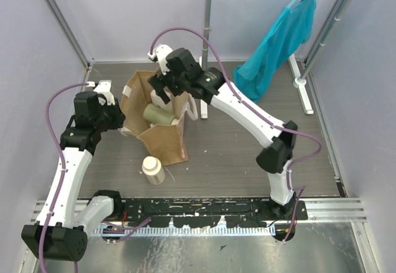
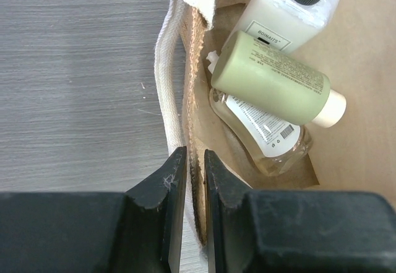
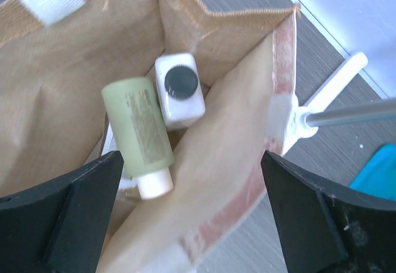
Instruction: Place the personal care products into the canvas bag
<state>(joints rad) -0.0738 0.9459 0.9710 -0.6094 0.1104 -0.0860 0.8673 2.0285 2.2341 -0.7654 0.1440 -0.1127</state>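
Cream bottle point(image 1: 153, 169) lower left unbagged; left gripper point(image 2: 193, 161) pinches canvas bag point(image 1: 168, 142) rim, right gripper point(image 3: 192, 177) wide open, empty, so raise straight w/o snagging

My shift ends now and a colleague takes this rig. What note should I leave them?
Left gripper shut on the rim of the canvas bag.
Right gripper open, empty, above the bag's mouth.
In the bag: olive-green bottle, white bottle, clear bottle.
Cream bottle stands on the table beside the bag.
Done: three of four.
Left: cream bottle into the bag.
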